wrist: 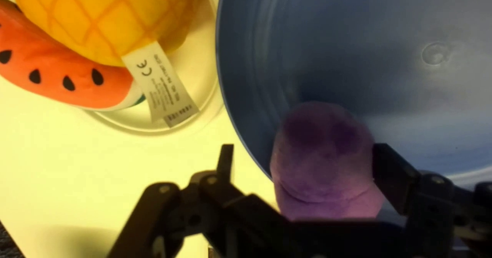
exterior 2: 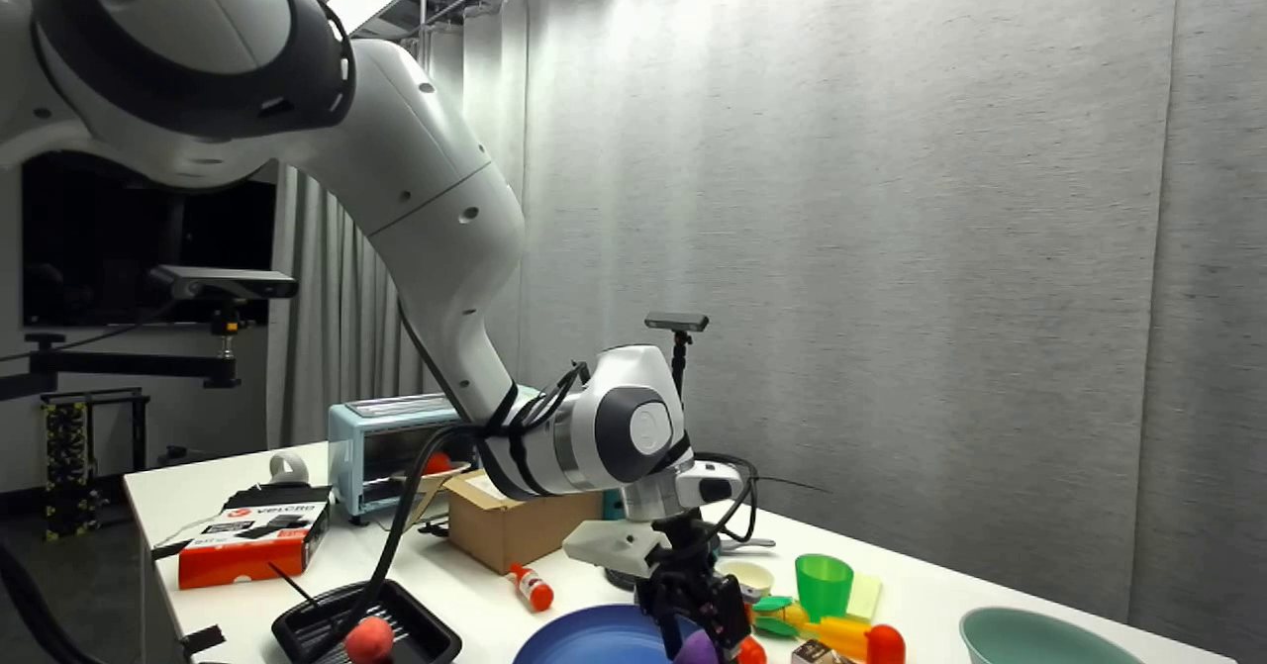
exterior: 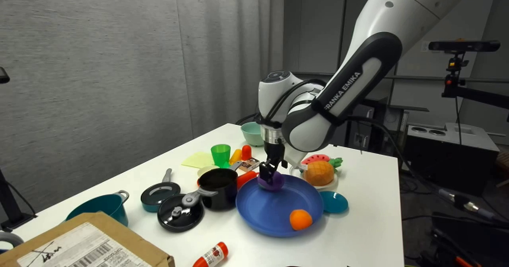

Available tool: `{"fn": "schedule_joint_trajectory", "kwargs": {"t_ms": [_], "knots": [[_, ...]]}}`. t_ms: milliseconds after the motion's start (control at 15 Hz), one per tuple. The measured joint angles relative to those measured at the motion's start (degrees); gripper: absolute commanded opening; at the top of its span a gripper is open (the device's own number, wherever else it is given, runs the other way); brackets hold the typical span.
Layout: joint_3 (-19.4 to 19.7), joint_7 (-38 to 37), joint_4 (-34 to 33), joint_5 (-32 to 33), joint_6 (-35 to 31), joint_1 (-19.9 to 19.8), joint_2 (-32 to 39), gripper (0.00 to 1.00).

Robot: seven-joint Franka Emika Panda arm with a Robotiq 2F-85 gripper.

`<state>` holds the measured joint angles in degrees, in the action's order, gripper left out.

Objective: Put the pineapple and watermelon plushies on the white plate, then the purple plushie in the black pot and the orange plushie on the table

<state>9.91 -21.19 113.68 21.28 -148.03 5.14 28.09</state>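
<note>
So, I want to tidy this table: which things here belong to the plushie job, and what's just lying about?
For the job: pineapple plushie, watermelon plushie, white plate, purple plushie, black pot, orange plushie, table.

Lying about, among others: green cup, cardboard box, teal pot, toaster oven, red-and-white bottle.

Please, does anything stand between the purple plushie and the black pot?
Yes: the rim of the blue plate and, seemingly, a red item lie between the purple plushie and the black pot. Lifting may clear them.
</note>
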Motion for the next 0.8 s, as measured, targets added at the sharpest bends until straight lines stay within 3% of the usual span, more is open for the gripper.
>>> {"fn": "schedule_joint_trajectory", "kwargs": {"t_ms": [533,800], "knots": [[-0.1,-0.3,-3.3,-0.6,-0.1,1.5,1.5,0.00],[-2.4,4.1,-4.3,-4.3,-0.3,0.9,-0.9,0.02]]}}
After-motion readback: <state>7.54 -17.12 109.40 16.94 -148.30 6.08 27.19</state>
